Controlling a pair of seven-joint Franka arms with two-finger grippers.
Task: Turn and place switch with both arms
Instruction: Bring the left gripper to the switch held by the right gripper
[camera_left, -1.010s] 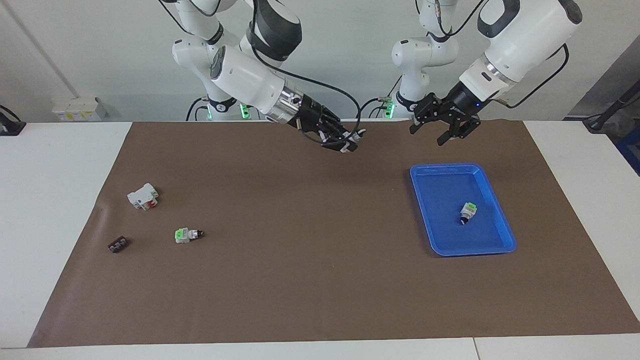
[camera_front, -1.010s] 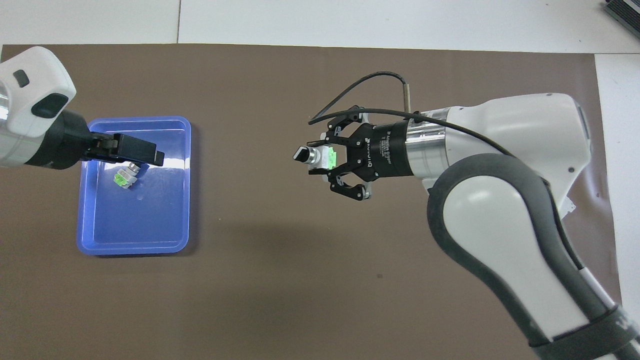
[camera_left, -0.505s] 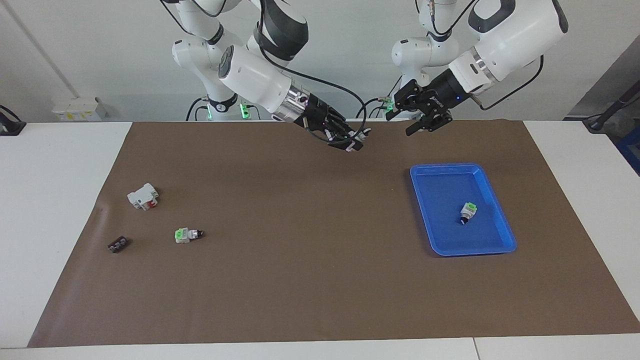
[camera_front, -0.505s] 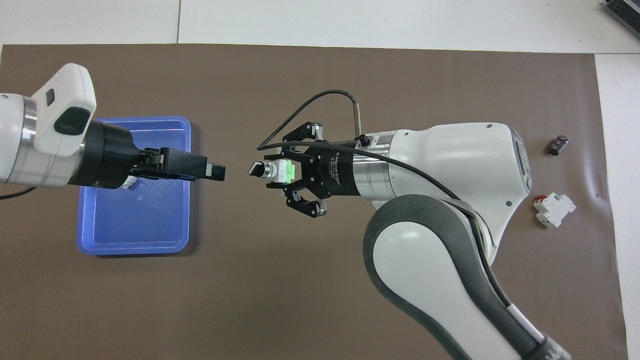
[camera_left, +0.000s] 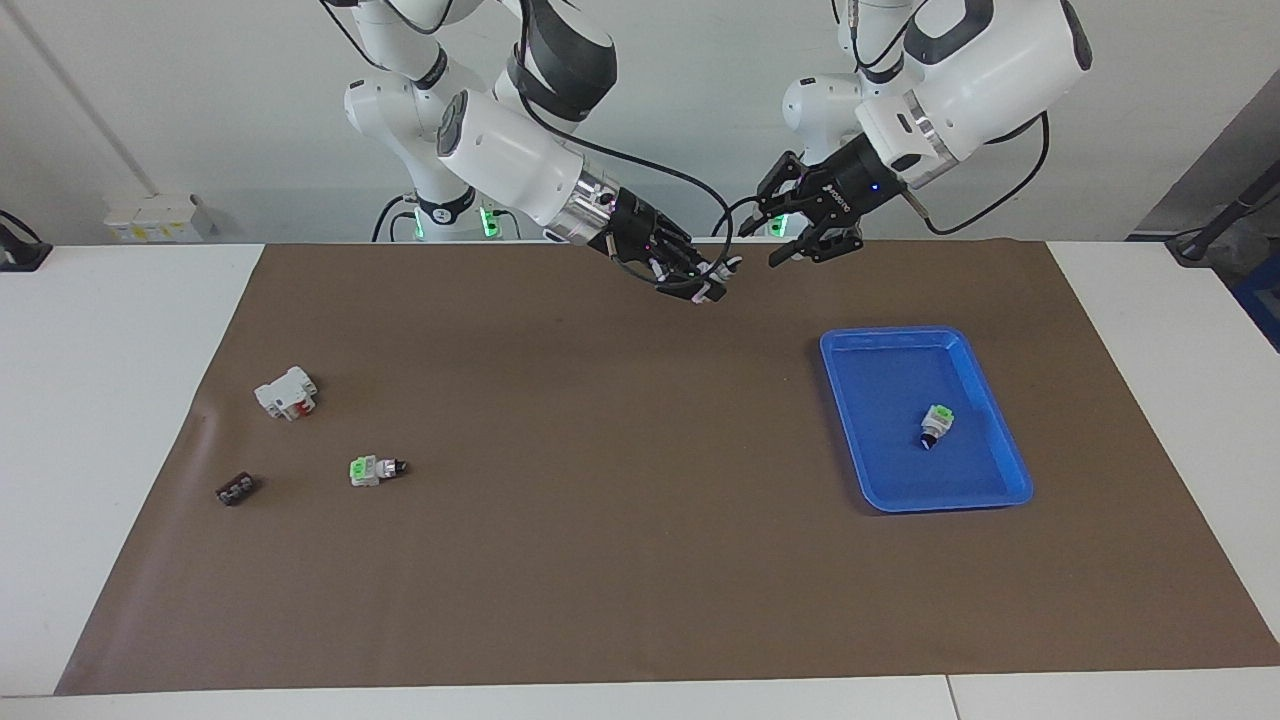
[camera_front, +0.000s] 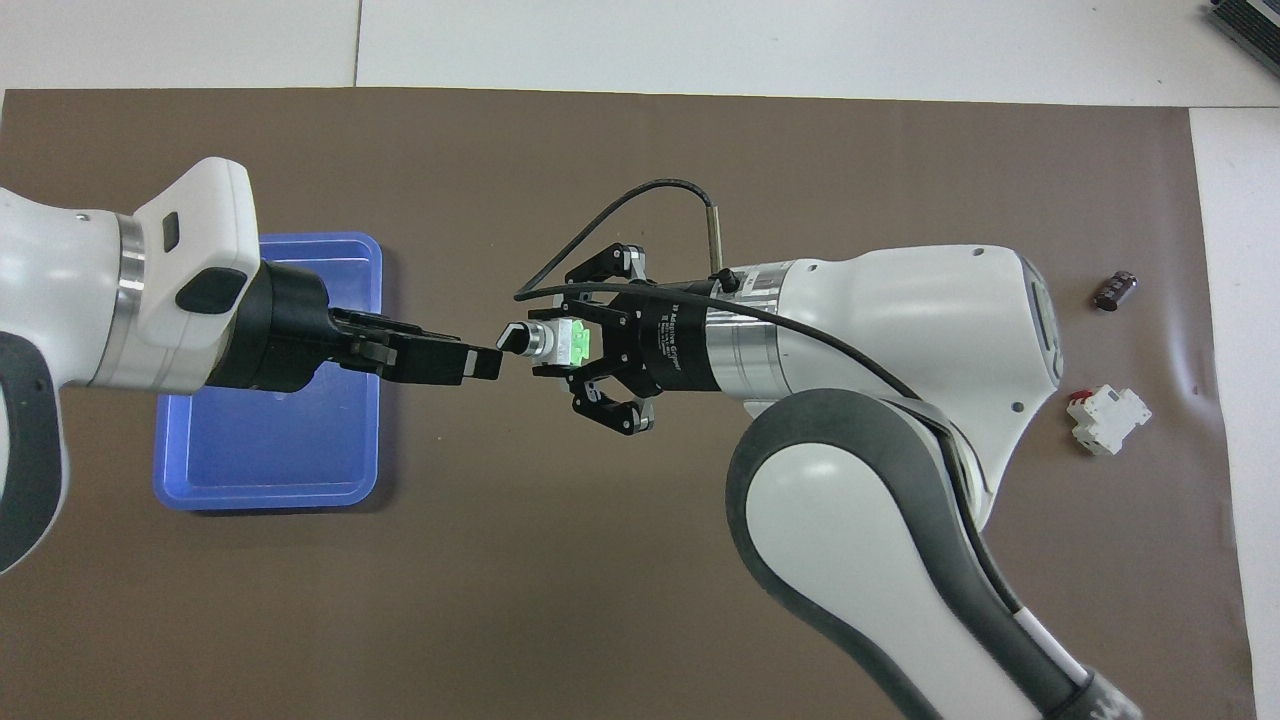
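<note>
My right gripper (camera_front: 548, 342) (camera_left: 703, 284) is shut on a switch (camera_front: 566, 340) and holds it in the air over the mat, green tab up and dark knob end pointing at my left gripper. My left gripper (camera_front: 486, 363) (camera_left: 772, 243) is open, level with the switch, its fingertips (camera_front: 488, 364) just short of the knob. A second switch (camera_left: 936, 422) lies in the blue tray (camera_left: 985, 495) (camera_front: 200, 490); my left arm hides it in the overhead view. A third switch (camera_left: 372, 469) lies on the mat toward the right arm's end.
A bigger white block with a red part (camera_left: 287, 392) (camera_front: 1108, 420) and a small black strip (camera_left: 236, 489) (camera_front: 1115, 290) lie on the brown mat (camera_left: 620, 560) toward the right arm's end.
My left gripper has swung from over the tray toward the switch held by my right gripper and now nearly meets its knob. My right gripper shifted toward it, then held still.
</note>
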